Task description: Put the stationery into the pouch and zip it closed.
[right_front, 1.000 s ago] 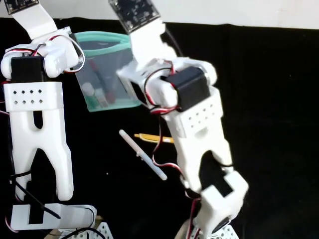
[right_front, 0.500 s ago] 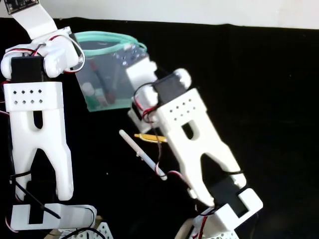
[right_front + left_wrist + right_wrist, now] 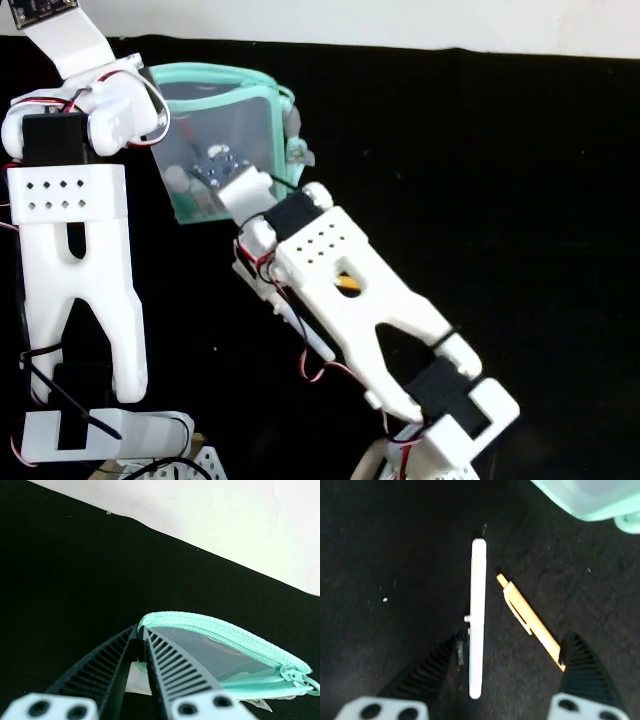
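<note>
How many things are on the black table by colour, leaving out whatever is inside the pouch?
White pen: 1
Yellow pen: 1
Mint-green pouch: 1
Total: 3

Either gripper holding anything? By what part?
Left gripper pinches the pouch at its rim's corner. Right gripper holds nothing, open over the white pen and yellow pen.

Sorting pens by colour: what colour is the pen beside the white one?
The pen is yellow-orange; the right wrist view shows it best.
</note>
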`<state>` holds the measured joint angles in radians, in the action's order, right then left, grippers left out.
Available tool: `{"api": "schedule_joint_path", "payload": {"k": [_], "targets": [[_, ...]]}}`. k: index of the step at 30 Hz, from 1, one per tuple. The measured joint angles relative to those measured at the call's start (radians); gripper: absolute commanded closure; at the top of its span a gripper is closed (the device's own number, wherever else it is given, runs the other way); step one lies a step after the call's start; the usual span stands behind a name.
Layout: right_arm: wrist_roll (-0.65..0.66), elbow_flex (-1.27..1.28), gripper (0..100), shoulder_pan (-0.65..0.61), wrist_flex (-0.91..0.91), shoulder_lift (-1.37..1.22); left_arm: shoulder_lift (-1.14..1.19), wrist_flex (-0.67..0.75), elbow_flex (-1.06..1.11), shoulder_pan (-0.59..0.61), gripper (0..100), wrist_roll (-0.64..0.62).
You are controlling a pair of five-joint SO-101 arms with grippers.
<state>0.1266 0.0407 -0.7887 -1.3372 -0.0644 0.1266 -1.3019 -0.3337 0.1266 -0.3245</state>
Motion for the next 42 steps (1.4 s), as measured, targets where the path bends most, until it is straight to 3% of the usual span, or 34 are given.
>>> {"api": "schedule_joint_path", "payload": {"k": [15,22,25,30,42], "targets": [[0.0,-0.005,71.0,-0.06,0.181,-0.264,0.0,0.0,0.0,0.0,99,0.0],[0.0,-0.161,71.7,-0.061,0.189,-0.422,0.0,0.0,0.0,0.0,99,0.0],[0.0,-0.229,79.0,-0.061,0.189,-0.488,0.0,0.0,0.0,0.0,99,0.0],[0.002,-0.29,99.8,-0.057,0.189,-0.54,0.0,0.0,0.0,0.0,99,0.0],[0.002,-0.298,99.1,-0.055,0.161,-0.545,0.0,0.0,0.0,0.0,99,0.0]]}}
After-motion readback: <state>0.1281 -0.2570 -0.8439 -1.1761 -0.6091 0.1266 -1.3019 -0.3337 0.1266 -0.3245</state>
